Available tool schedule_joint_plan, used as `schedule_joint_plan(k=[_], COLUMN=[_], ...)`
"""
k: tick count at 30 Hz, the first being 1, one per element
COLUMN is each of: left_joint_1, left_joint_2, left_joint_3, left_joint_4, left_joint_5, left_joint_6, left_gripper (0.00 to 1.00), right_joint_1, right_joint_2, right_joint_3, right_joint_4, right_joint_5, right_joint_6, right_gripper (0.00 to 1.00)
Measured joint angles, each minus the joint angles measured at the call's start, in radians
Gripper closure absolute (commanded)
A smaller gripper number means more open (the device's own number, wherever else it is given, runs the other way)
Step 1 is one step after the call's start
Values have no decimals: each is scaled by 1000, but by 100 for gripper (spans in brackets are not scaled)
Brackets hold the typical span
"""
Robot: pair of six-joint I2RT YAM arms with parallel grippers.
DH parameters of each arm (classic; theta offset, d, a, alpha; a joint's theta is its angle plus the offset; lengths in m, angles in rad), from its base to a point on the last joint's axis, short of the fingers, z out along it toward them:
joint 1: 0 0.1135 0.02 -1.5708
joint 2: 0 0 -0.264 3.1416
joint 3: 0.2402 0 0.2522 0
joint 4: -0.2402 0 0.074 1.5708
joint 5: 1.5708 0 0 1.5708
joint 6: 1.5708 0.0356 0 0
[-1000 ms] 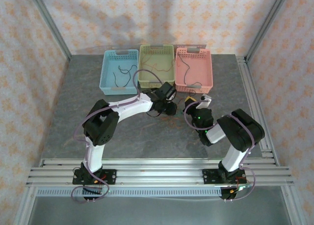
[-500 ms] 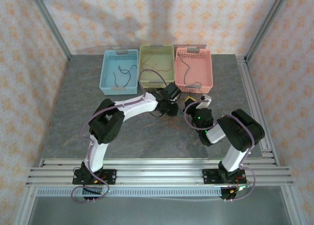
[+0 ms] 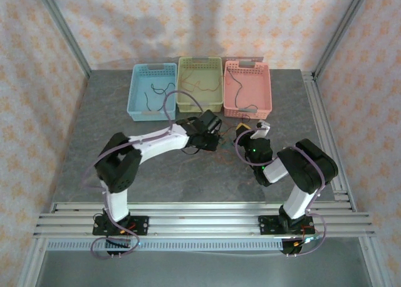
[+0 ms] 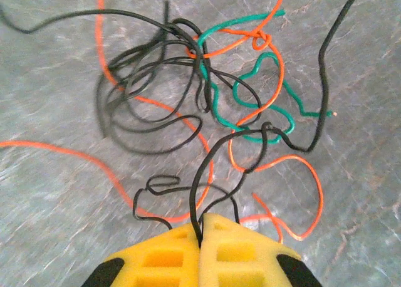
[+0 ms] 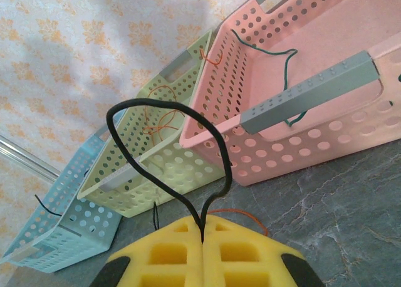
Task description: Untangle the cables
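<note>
Left gripper (image 4: 200, 227): yellow pads pinched tight on one thin black wire (image 4: 202, 174) that leads from the knot of thin black, orange and green cables (image 4: 213, 99) on the grey marbled table (image 4: 56, 199). Right gripper (image 5: 202, 229): clamped on a black wire loop (image 5: 156, 102) beside the pink perforated plastic basket (image 5: 313, 130). Probably one grip anchors while the other draws a strand free.

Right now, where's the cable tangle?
The cable tangle lies on the table, top-view centre, just ahead of the left gripper, short of the green basket and pink basket.
</note>
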Motion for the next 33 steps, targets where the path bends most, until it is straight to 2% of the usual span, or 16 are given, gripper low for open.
schedule_joint_plan(k=[5, 9, 18, 25, 33], left_joint_1=[0, 12, 63, 97, 160], left_joint_2=[-167, -274, -481, -617, -641], left_joint_3=[-105, -217, -411, -427, -427], left_joint_4=[33, 73, 232, 298, 299], left_joint_5=[-52, -66, 21, 35, 24], left_joint_6=[-9, -24, -37, -52, -53], left_gripper=[100, 100, 100, 100, 100], right_joint_1=[0, 0, 10, 14, 25], right_joint_2=[0, 0, 19, 23, 39], right_joint_3=[0, 0, 3, 23, 47], right_joint_4=[0, 0, 9, 32, 45], right_joint_5=[9, 10, -60, -127, -176], right_joint_6=[0, 0, 8, 31, 45], right_gripper=[100, 100, 100, 100, 100])
